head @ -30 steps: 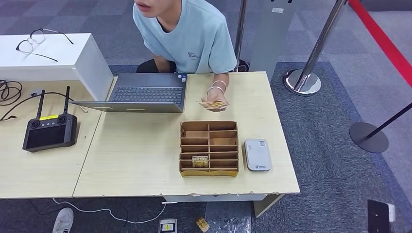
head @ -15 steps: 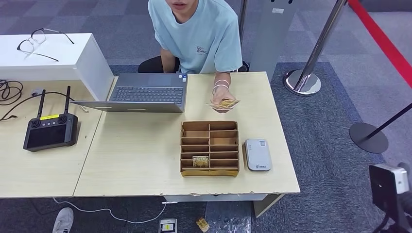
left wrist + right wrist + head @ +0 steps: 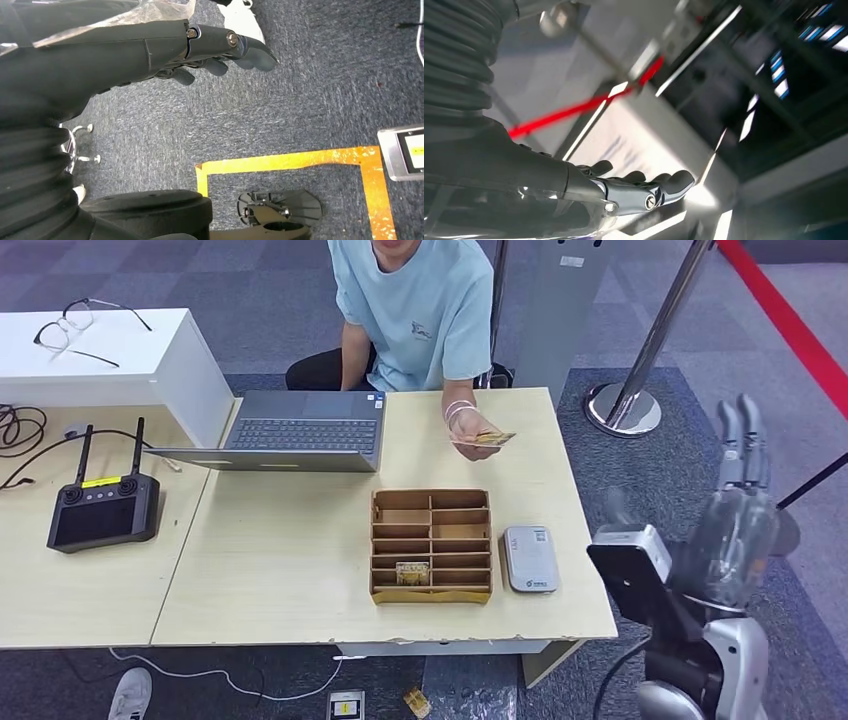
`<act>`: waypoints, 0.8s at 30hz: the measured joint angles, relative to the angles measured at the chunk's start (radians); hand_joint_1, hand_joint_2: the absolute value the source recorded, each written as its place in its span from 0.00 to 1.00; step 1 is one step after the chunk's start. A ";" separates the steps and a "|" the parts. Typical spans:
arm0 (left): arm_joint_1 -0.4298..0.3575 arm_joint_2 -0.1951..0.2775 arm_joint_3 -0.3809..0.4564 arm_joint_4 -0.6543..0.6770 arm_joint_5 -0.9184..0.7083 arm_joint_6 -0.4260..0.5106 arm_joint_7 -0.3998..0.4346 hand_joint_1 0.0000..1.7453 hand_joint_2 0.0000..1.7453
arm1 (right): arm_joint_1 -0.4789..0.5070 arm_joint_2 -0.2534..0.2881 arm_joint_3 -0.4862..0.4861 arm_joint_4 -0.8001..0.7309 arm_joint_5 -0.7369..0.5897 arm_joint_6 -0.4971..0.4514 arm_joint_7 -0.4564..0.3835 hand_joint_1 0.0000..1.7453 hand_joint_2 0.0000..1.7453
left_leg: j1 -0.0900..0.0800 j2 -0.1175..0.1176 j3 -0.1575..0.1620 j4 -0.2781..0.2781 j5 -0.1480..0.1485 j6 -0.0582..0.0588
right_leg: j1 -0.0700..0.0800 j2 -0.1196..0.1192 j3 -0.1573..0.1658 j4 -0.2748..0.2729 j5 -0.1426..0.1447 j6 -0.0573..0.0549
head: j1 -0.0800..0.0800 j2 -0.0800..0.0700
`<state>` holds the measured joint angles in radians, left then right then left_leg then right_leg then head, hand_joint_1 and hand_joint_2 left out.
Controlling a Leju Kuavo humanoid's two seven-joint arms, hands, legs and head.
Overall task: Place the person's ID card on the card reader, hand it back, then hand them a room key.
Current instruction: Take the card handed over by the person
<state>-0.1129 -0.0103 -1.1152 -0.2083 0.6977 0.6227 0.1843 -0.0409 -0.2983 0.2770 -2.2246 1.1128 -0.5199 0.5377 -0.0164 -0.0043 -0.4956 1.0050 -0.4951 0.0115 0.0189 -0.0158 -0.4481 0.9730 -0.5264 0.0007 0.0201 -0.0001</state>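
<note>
A person in a light blue shirt sits behind the table and holds the ID card out over its far right part. The grey card reader lies near the front right edge, beside a brown divided box with a room key in a front slot. My right hand is raised to the right of the table, fingers straight and apart, holding nothing; in the right wrist view this hand is empty too. My left hand hangs over the carpet, fingers loosely extended, empty.
An open laptop stands at the table's back. A black remote controller and cables lie on the left table, with glasses on a white box. Stanchion posts and a red belt stand to the right.
My right arm has risen into the head view at the right of the table. The person has sat up and moved the card a little right and up.
</note>
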 joint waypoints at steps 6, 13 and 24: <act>-0.001 -0.004 -0.003 0.000 -0.017 -0.003 -0.004 0.00 1.00 | -0.074 -0.023 0.158 0.082 -0.103 -0.002 -0.043 0.00 1.00 | 0.000 0.000 -0.001 0.000 0.000 0.000 | 0.000 0.000 -0.001 0.000 0.000 0.000 | 0.000 0.000; -0.002 -0.004 -0.018 0.000 -0.034 -0.004 -0.006 0.00 1.00 | -0.136 -0.024 0.274 0.223 -0.139 -0.009 -0.082 0.00 1.00 | 0.000 0.000 -0.001 0.000 0.000 0.000 | 0.000 0.000 -0.001 0.000 0.000 0.000 | 0.000 0.000; -0.004 -0.004 -0.034 0.000 -0.049 -0.010 -0.001 0.00 1.00 | -0.175 -0.017 0.349 0.387 -0.196 -0.021 -0.082 0.31 1.00 | 0.000 0.000 -0.002 0.000 0.000 0.000 | 0.000 0.000 -0.002 0.000 0.000 0.000 | 0.000 0.000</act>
<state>-0.1165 -0.0141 -1.1495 -0.2083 0.6489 0.6125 0.1833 -0.2158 -0.3151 0.6260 -1.8381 0.9165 -0.5405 0.4552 -0.0164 -0.0041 -0.4972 1.0050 -0.4952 0.0115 0.0189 -0.0157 -0.4498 0.9731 -0.5266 0.0007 0.0203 0.0000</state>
